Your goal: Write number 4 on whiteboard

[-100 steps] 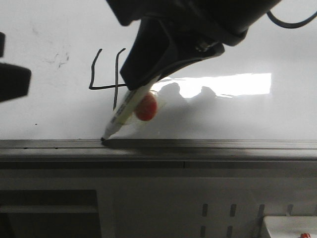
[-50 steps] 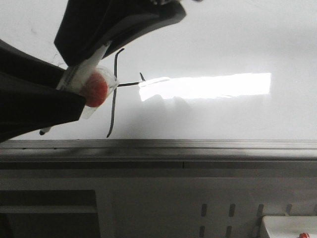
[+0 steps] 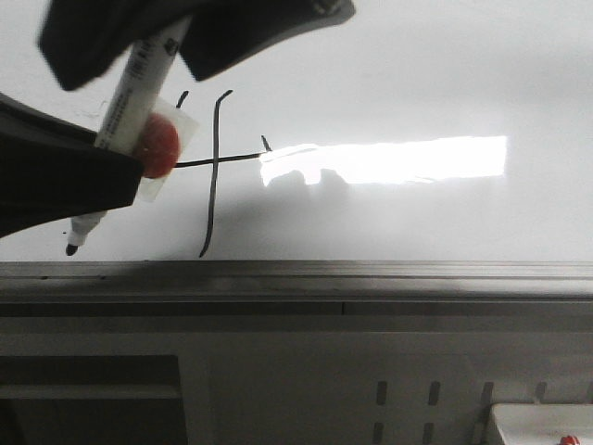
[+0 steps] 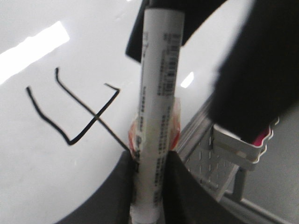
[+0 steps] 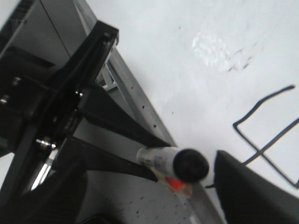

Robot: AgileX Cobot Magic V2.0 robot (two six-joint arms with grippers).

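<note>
Your left gripper (image 4: 148, 186) is clamped on the marker (image 3: 125, 111) low on its barrel, tip pointing to about 7 o'clock in the front view and hovering just above the board's grey rail (image 3: 371, 271). Your right gripper (image 5: 140, 186) has its fingers spread on either side of the marker's capless butt end (not pressing on it, as far as the wrist camera shows). The 4 (image 3: 215, 167) sits on the whiteboard (image 3: 417, 83) at about 3 o'clock from the marker, its crossbar running toward the bright reflection (image 3: 398, 159).
</note>
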